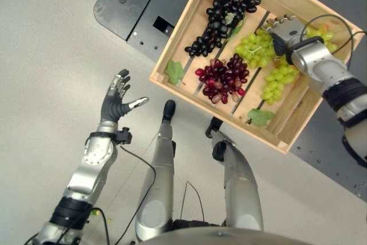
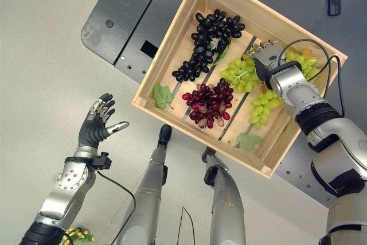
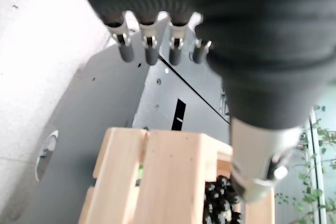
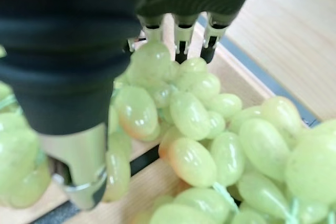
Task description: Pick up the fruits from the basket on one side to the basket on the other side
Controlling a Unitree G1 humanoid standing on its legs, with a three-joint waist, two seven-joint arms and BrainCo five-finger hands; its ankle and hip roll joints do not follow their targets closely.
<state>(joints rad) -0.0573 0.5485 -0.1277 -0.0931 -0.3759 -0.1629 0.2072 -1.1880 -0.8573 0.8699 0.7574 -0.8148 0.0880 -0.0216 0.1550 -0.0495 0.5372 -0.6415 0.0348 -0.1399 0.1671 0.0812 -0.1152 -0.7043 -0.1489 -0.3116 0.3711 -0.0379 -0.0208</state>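
Right hand (image 2: 265,57) fingers apart over green grapes (image 2: 241,74) in wooden crate (image 2: 166,55) upper right, left hand (image 1: 116,100) spread open lower left

Hiding part of the green grapes (image 2: 298,64) in the wooden crate (image 2: 172,55) under the right hand (image 2: 265,57); blurring the fingertips (image 4: 181,51) against those grapes.

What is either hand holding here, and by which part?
Nothing is clearly held. The left hand is open over the floor. The right hand reaches onto the green grapes in the crate; its fingers have not closed.
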